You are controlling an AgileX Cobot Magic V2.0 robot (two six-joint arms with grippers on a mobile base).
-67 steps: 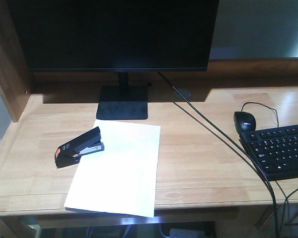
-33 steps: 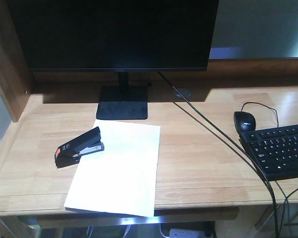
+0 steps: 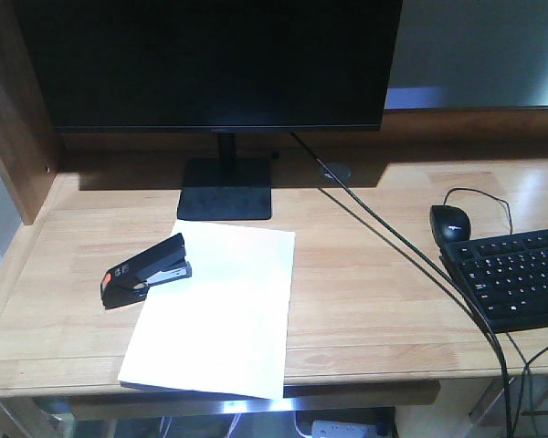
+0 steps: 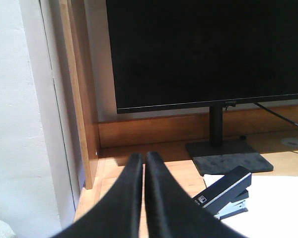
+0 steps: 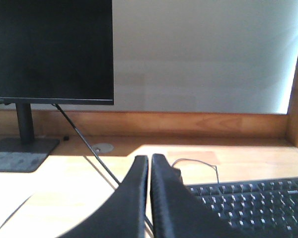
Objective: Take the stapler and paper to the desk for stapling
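Note:
The black stapler [image 3: 145, 270] with an orange-red patch lies on the left part of the desk [image 3: 374, 283], its front end over the top left corner of the white paper [image 3: 217, 310]. The sheet's near edge hangs slightly over the desk's front. In the left wrist view the stapler [image 4: 223, 191] and paper [image 4: 273, 208] lie low right of my left gripper [image 4: 144, 157], which is shut and empty. My right gripper [image 5: 149, 159] is shut on nothing, above the desk near the keyboard. Neither gripper shows in the front view.
A black monitor [image 3: 210, 64] on a stand [image 3: 226, 189] fills the back. A black mouse [image 3: 449, 223] and keyboard [image 3: 516, 274] sit at the right, with cables [image 3: 393, 242] crossing the desk. A raised wooden side panel [image 3: 14, 119] bounds the left.

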